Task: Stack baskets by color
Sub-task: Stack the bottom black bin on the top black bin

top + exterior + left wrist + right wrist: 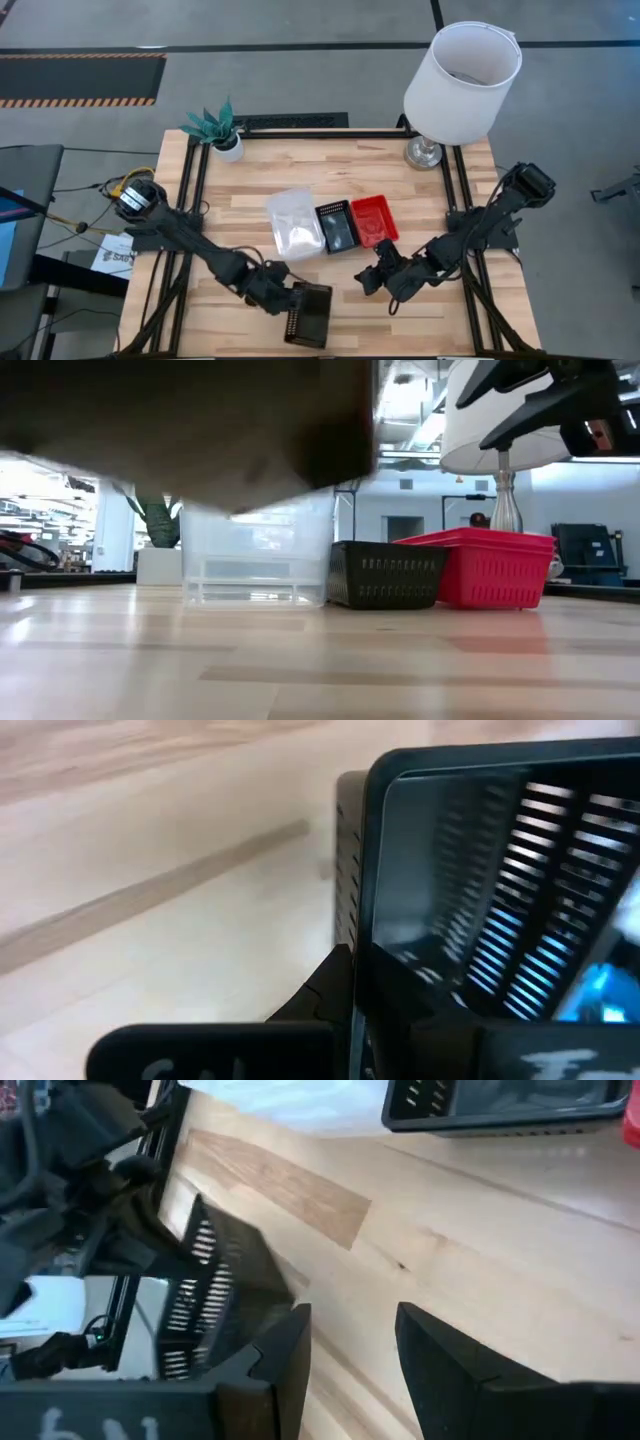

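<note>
My worktop (250,190) is pale wood planks in a black frame. At its far right corner I see a lamp (460,75) with a white shade on a metal base. At the far left corner a green plant (213,125) sits in a white pot. Grey floor with a black-and-orange striped strip (80,100) lies beyond.

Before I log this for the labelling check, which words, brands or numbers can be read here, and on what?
None can be read with certainty.
White paper off the table's left edge: dark print, too small to read.
Left end effector housing: pale marks, cut off and blurred.
Right end effector housing: pale marks, cut off and blurred.
Baskets: no labels visible.
</note>
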You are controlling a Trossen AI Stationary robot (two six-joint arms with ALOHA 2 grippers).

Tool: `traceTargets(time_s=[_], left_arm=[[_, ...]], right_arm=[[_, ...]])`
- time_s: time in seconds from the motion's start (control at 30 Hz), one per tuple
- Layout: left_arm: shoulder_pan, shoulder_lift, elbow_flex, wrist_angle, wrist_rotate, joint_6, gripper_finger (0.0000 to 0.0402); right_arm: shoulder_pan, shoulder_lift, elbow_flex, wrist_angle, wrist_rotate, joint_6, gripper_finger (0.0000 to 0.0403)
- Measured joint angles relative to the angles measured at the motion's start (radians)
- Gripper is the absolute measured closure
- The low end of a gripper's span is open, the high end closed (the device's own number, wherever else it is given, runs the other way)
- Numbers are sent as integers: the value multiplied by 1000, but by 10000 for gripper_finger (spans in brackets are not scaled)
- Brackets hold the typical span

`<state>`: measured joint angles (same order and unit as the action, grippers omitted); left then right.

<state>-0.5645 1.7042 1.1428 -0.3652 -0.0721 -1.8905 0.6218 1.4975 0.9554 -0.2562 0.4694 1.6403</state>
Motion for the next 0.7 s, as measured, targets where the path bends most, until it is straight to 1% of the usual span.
traceTargets(time_s=[0.07,0.13,0.3,0.47,0.6,0.7], left_arm=[[-21,18,0,-7,-43,-80,401],[-25,42,-1,3,-56,-111,401],[-22,122,-1,93,6,-145,401],[-3,167,-1,115,21,-127,401],[35,164,0,104,-38,-84,401],[59,162,0,69,-48,-69,401]], right_arm=[[0,0,0,4,-3,1,234],[0,0,0,5,-21,0,234],[1,0,0,2,-23,0,234],[6,0,0,6,-24,1,235],[19,0,0,6,-26,10,236],[26,9,0,7,-26,33,236]])
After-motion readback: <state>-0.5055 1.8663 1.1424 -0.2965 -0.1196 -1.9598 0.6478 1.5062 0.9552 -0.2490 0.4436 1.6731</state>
